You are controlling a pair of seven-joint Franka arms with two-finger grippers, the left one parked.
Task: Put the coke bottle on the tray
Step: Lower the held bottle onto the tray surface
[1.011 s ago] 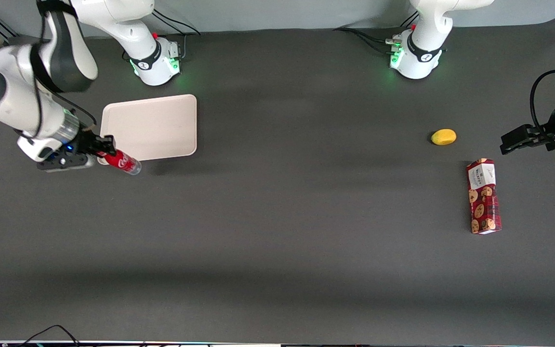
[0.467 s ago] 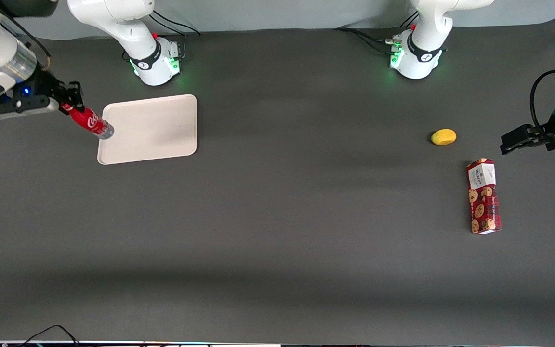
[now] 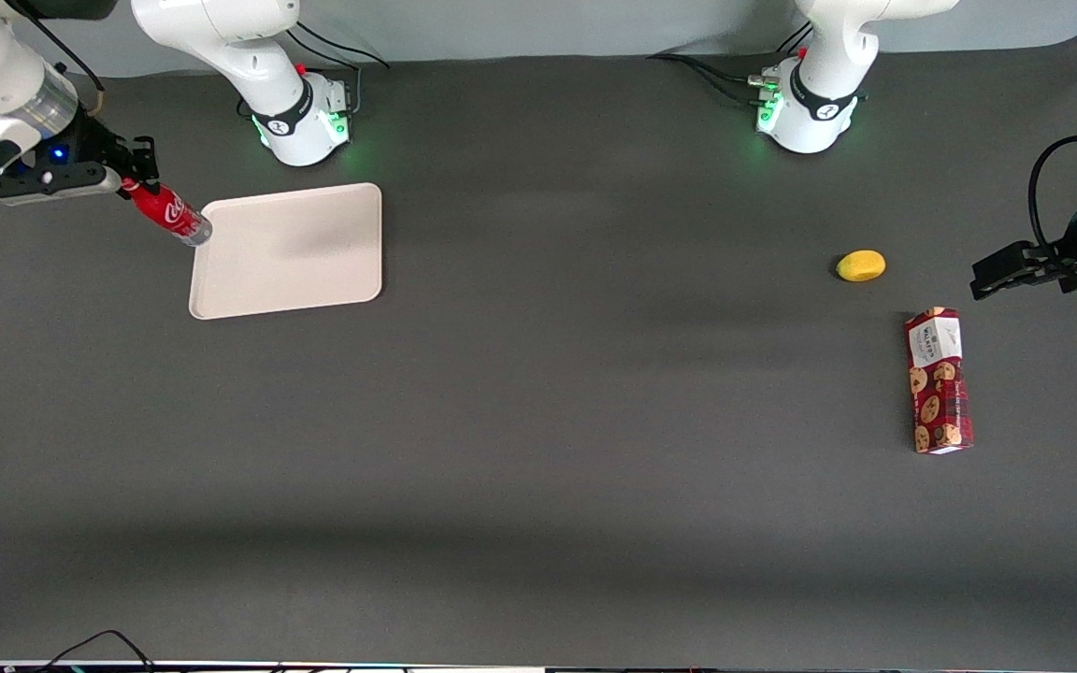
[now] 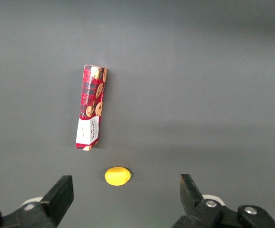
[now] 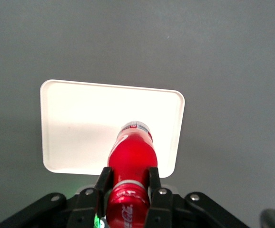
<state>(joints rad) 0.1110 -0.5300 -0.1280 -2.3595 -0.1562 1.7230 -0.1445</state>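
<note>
My right gripper (image 3: 135, 179) (image 5: 128, 178) is shut on the neck of the coke bottle (image 3: 169, 213) (image 5: 132, 156), a slim red bottle with white script. The bottle hangs tilted in the air, its silvery base pointing at the tray's edge nearest the working arm. The cream tray (image 3: 300, 252) (image 5: 75, 128) lies flat on the dark table below, with nothing on it. In the right wrist view both black fingers (image 5: 103, 183) press against the bottle just under its cap.
A yellow lemon-like fruit (image 3: 861, 265) (image 4: 117, 175) and a red cookie box (image 3: 939, 381) (image 4: 91, 107) lie toward the parked arm's end of the table. Both arm bases (image 3: 305, 117) stand at the back of the table.
The gripper has carried the coke bottle up and away from the front camera, from beside the tray's near edge to its corner farther from the camera. Over the last half second it moved only slightly.
</note>
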